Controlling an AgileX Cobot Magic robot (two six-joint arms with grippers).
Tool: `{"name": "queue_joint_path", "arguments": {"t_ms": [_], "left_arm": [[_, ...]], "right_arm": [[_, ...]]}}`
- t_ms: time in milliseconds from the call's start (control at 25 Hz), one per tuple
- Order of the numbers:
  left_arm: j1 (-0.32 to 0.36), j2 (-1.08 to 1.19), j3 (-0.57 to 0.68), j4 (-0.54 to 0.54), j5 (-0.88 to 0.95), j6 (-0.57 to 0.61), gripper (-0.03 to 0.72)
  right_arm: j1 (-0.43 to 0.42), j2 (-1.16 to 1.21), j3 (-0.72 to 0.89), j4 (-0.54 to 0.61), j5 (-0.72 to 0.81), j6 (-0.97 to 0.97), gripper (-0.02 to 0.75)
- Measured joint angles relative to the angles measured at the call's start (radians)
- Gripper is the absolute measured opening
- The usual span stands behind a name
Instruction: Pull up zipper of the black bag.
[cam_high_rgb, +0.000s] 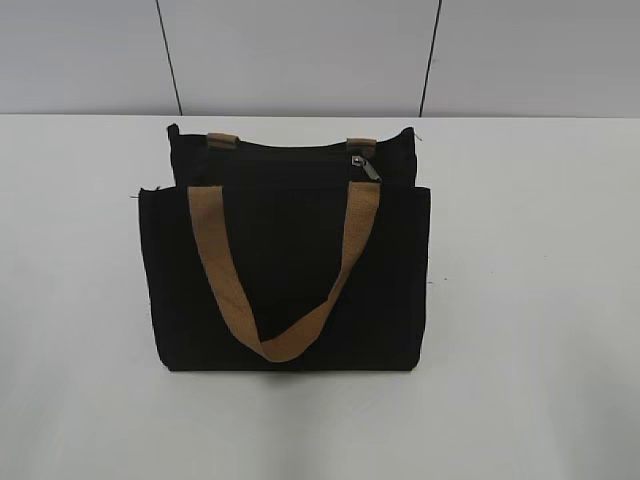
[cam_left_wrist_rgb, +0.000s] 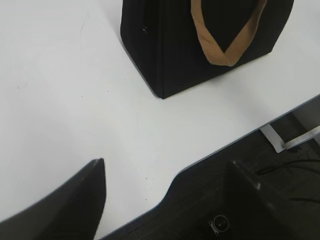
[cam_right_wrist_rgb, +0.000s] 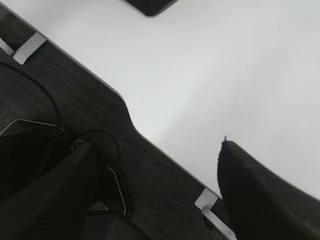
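The rectangular black fabric bag (cam_high_rgb: 285, 280) with tan-brown webbing handles (cam_high_rgb: 285, 260) stands upright on my white table (cam_high_rgb: 530, 300), its small silver-grey metal zipper pull (cam_high_rgb: 365, 166) at the right end of the top edge. My left gripper (cam_left_wrist_rgb: 170, 195) and right gripper (cam_right_wrist_rgb: 155, 185) hang near the table's edge, well apart from the bag, both spread wide and holding nothing.

We see the black bag (cam_high_rgb: 285, 290) as plain, unpatterned black fabric, and its two webbing handles (cam_high_rgb: 285, 270) are tan-brown. The zipper (cam_high_rgb: 364, 166) shows as a small silver-grey glint against the black top edge. The table (cam_high_rgb: 530, 300) under it is plain white (faint dark specks show up close), and the wall (cam_high_rgb: 300, 55) behind is pale grey crossed by thin dark seams. Both wrist views show black gripper fingers (cam_left_wrist_rgb: 75, 205) and dark grey carpet (cam_right_wrist_rgb: 75, 120) with fine stripes.
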Motion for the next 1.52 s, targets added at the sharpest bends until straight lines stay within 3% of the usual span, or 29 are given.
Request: {"name": "queue_joint_path", "arguments": {"t_ms": [680, 800, 1120, 1240, 1360, 1520], "left_arm": [[0.015, 0.009, 0.003, -0.001, -0.009, 0.003, 0.548], [0.077, 0.003, 0.003, -0.001, -0.009, 0.003, 0.548], [0.318, -0.073, 0.003, -0.001, -0.009, 0.004, 0.548], [0.392, -0.113, 0.003, -0.001, -0.009, 0.004, 0.540], [0.420, -0.149, 0.003, -0.001, -0.009, 0.004, 0.523], [0.426, -0.204, 0.003, -0.002, -0.010, 0.004, 0.501]], "right_arm": [[-0.017, 0.007, 0.005, 0.001, -0.018, -0.003, 0.568], [-0.104, 0.007, 0.005, 0.002, -0.018, -0.003, 0.568], [-0.482, -0.137, 0.006, 0.002, -0.019, -0.003, 0.568], [-0.584, -0.229, 0.006, 0.002, -0.019, -0.003, 0.568], [-0.637, -0.301, 0.006, 0.002, -0.018, -0.003, 0.568], [-0.643, -0.308, 0.007, 0.006, -0.018, -0.003, 0.568]]}}
